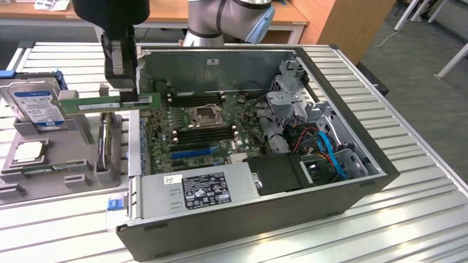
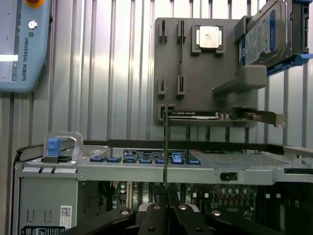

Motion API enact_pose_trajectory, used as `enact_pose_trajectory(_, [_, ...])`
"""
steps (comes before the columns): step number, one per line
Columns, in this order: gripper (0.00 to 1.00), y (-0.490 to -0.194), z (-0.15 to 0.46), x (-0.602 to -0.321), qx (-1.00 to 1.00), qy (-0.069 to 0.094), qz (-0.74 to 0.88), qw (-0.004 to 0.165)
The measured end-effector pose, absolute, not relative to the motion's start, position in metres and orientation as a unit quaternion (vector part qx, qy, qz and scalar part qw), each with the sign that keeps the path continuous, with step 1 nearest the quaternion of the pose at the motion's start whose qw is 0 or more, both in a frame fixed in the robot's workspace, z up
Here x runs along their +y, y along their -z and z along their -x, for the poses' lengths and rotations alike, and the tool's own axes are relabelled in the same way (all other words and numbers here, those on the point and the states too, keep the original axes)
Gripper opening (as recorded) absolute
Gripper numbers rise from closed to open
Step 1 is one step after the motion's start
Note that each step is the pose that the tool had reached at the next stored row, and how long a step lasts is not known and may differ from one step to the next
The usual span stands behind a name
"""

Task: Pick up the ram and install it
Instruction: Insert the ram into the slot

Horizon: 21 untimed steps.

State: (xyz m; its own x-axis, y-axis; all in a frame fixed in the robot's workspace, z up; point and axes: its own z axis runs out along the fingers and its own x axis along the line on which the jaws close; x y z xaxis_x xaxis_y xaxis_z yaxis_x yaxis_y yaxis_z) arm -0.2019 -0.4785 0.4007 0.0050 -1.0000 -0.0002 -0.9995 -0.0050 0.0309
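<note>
The tool (image 1: pixel 129 96) hangs pointing straight down, its black fingers (image 2: pixel 159 218) pinched together on the ram (image 1: pixel 95 104), which is held level and gripped off-centre at the fingertips. Beyond the tool, the arm's (image 1: pixel 223 19) silver joint, capped in blue-grey, rises out of frame.

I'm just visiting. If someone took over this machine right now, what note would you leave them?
Claw: shut on the ram, holding it level in the air.
Ram: between the grey parts tray and the open computer case, at the case's edge on the exterior view's left.
Done: pickup.
Left: the ram is not yet seated in the motherboard.
</note>
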Motion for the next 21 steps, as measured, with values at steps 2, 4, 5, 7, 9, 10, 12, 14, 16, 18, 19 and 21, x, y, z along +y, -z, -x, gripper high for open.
enact_pose_trajectory(2, [0.12, -0.401, 0.198, -0.478, -0.705, 0.011, -0.709, 0.011])
enact_pose_trajectory(4, [0.12, -0.401, 0.194, -0.478, -0.705, 0.011, -0.709, 0.011])
enact_pose_trajectory(5, [0.12, -0.401, 0.192, -0.478, -0.705, 0.011, -0.709, 0.011])
enact_pose_trajectory(7, [0.12, -0.401, 0.189, -0.478, -0.705, 0.011, -0.709, 0.011])
enact_pose_trajectory(9, [0.12, -0.401, 0.185, -0.478, -0.705, 0.011, -0.709, 0.011])
enact_pose_trajectory(10, [0.12, -0.401, 0.183, -0.478, -0.705, 0.011, -0.709, 0.011])
enact_pose_trajectory(12, [0.12, -0.401, 0.179, -0.478, -0.705, 0.011, -0.709, 0.011])
enact_pose_trajectory(14, [0.12, -0.401, 0.174, -0.478, -0.705, 0.011, -0.709, 0.011])
enact_pose_trajectory(16, [0.12, -0.401, 0.170, -0.478, -0.705, 0.011, -0.709, 0.011])
enact_pose_trajectory(18, [0.12, -0.401, 0.166, -0.478, -0.705, 0.011, -0.709, 0.011])
enact_pose_trajectory(19, [0.12, -0.401, 0.164, -0.478, -0.705, 0.011, -0.709, 0.011])
enact_pose_trajectory(21, [0.12, -0.401, 0.160, -0.478, -0.705, 0.011, -0.709, 0.011])
